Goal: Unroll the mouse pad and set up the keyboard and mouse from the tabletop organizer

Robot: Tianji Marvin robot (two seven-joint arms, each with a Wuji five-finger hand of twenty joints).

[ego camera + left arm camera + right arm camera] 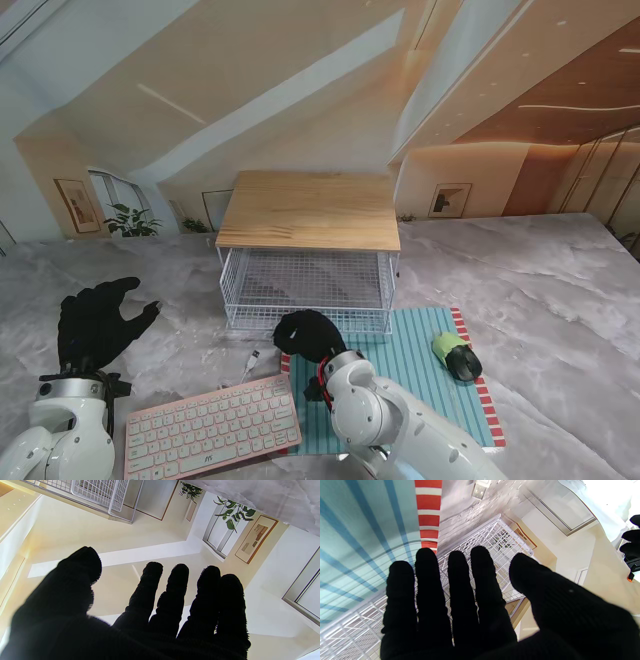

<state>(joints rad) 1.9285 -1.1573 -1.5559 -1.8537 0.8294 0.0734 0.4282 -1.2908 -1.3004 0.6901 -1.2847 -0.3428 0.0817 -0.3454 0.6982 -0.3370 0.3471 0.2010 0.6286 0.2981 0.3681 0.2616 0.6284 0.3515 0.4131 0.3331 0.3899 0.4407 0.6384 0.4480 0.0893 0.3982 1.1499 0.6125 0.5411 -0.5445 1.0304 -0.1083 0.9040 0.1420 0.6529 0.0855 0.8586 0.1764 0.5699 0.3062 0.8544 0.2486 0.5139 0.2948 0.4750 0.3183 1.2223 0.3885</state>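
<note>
The striped teal mouse pad (420,375) with red-white ends lies flat in front of the white wire organizer (308,285), which has a wooden top. A green and black mouse (456,356) sits on the pad's right part. The pink keyboard (212,427) lies near me at the left, its right end on the pad's left edge. My right hand (308,335) is part shut by the pad's left end, at the front of the organizer's pulled-out basket (482,545); its fingers (455,585) hold nothing. My left hand (98,320) is open at the far left over the bare table, its fingers (172,592) spread.
The keyboard's white cable and USB plug (251,360) lie on the marble table (560,280) between the keyboard and the organizer. The organizer's wire basket looks empty. The pad's red-white stripe (428,510) shows in the right wrist view.
</note>
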